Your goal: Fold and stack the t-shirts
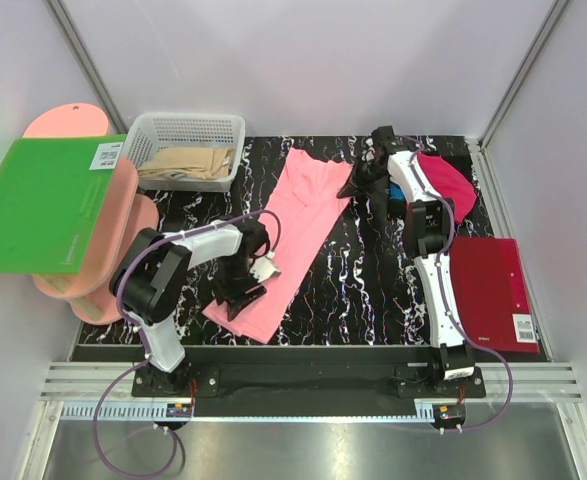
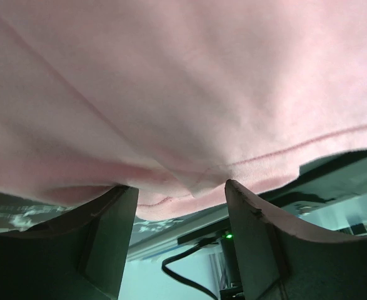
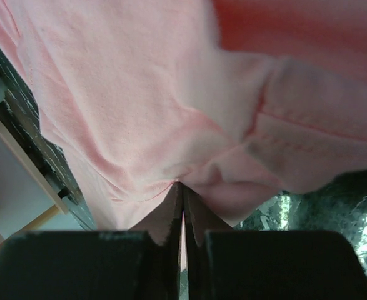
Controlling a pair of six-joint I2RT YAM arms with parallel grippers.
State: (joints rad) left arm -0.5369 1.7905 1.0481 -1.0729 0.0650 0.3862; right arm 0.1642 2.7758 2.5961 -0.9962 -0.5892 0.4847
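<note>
A light salmon-pink t-shirt (image 1: 291, 225) lies stretched diagonally across the black marbled table (image 1: 373, 290). My right gripper (image 1: 357, 182) is at the shirt's far right corner, its jaws shut on a pinch of pink cloth (image 3: 170, 125); the fingertips (image 3: 183, 187) meet at a fold. My left gripper (image 1: 241, 292) is at the shirt's near end. Its fingers (image 2: 111, 231) stand wide apart, and the pink hem (image 2: 170, 206) hangs just above them, not clamped. A magenta t-shirt (image 1: 449, 185) lies behind the right arm, with a sliver of blue cloth (image 1: 394, 207) beside it.
A white basket (image 1: 198, 128) with beige cloth stands at the back left. A green board (image 1: 43, 205) rests on pink shelves (image 1: 113, 230) at the left. A dark-red board (image 1: 493, 290) lies at the right, near the wall.
</note>
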